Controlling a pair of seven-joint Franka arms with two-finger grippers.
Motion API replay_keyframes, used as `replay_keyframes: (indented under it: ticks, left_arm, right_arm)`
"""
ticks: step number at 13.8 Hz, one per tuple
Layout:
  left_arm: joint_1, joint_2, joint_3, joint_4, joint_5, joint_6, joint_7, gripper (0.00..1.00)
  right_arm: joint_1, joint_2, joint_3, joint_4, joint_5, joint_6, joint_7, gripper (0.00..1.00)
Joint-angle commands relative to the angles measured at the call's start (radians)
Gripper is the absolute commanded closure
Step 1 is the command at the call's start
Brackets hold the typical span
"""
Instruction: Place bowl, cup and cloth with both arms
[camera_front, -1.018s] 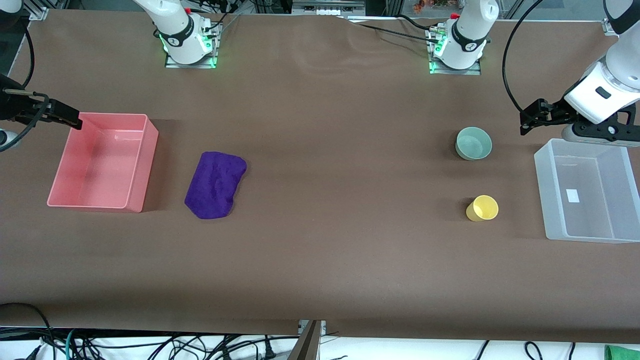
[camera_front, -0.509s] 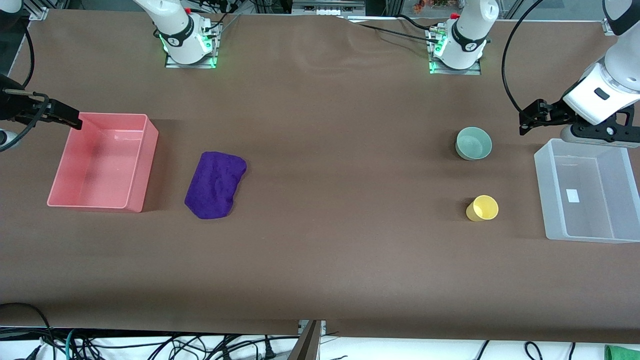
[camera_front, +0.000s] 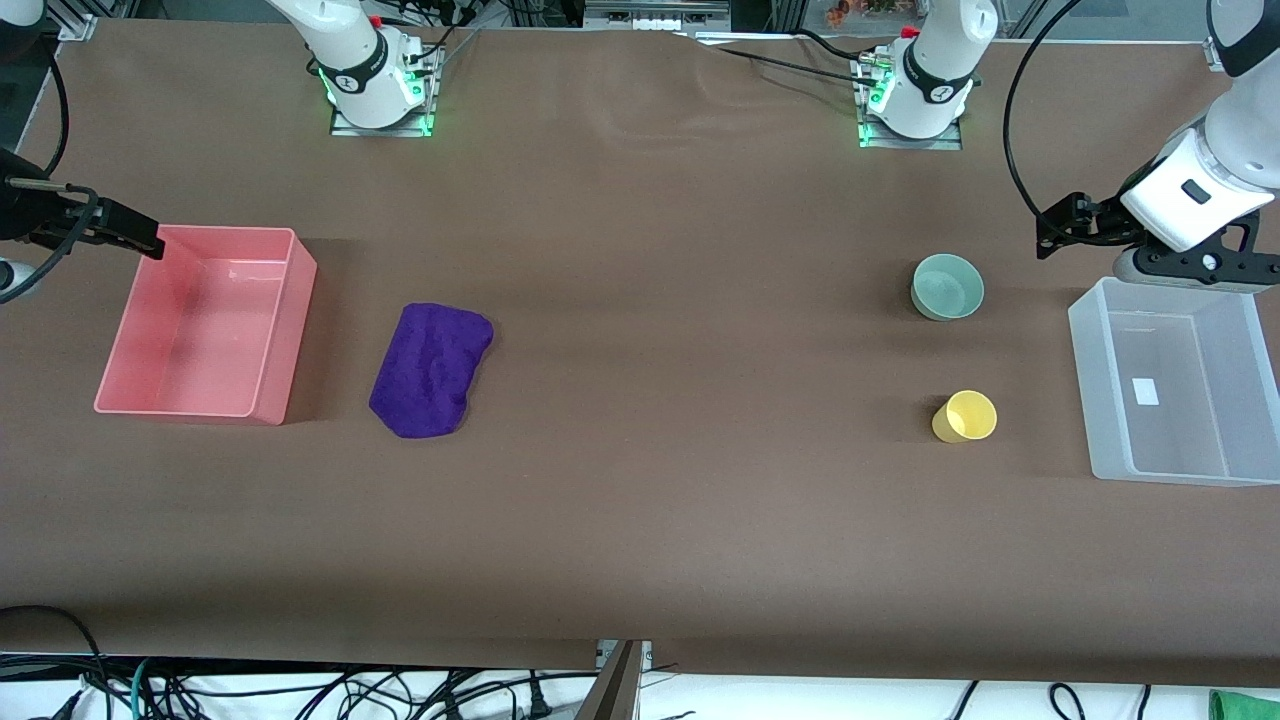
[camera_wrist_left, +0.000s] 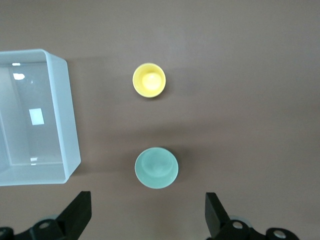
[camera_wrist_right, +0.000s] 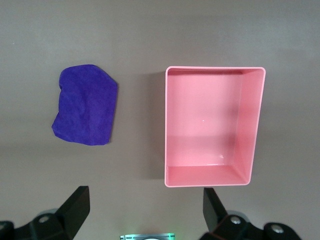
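Note:
The mint-green bowl (camera_front: 947, 287) stands toward the left arm's end of the table. The yellow cup (camera_front: 965, 416) stands upright nearer the front camera. The purple cloth (camera_front: 432, 370) lies flat beside the pink bin. My left gripper (camera_front: 1060, 225) is open and empty, up in the air over the table between the bowl and the clear bin. Its wrist view shows the bowl (camera_wrist_left: 156, 167), the cup (camera_wrist_left: 149, 80) and the gripper (camera_wrist_left: 147, 202). My right gripper (camera_front: 135, 237) is open and empty over the pink bin's corner. Its wrist view shows the cloth (camera_wrist_right: 86, 111) and the gripper (camera_wrist_right: 145, 197).
An empty pink bin (camera_front: 205, 330) sits at the right arm's end, also in the right wrist view (camera_wrist_right: 165, 125). An empty clear bin (camera_front: 1190, 400) sits at the left arm's end, also in the left wrist view (camera_wrist_left: 70, 125). The two green-lit bases (camera_front: 380, 95) stand along the table's edge.
My left gripper has drifted a little toward the bases. The right arm, bowl, cup and cloth have not moved.

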Motion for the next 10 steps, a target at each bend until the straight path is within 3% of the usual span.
replay_keyframes:
  ticks: [1, 4, 8, 10]
  left_arm:
    - [0.007, 0.02, 0.008, 0.011, -0.012, -0.114, 0.117, 0.0]
    - [0.056, 0.045, 0.008, -0.06, -0.012, -0.054, 0.134, 0.0]
    - [0.059, 0.037, 0.0, -0.313, 0.062, 0.22, 0.182, 0.0]
    - [0.061, 0.046, 0.0, -0.433, 0.062, 0.384, 0.295, 0.0]
  right_arm:
    - [-0.008, 0.008, 0.003, 0.021, 0.012, -0.006, -0.016, 0.0]
    - [-0.006, 0.022, 0.003, 0.021, 0.014, -0.006, -0.013, 0.0]
    - [0.012, 0.088, 0.009, 0.016, -0.001, 0.0, -0.01, 0.0]
    - [0.024, 0.123, 0.011, 0.004, -0.001, 0.008, -0.013, 0.0]
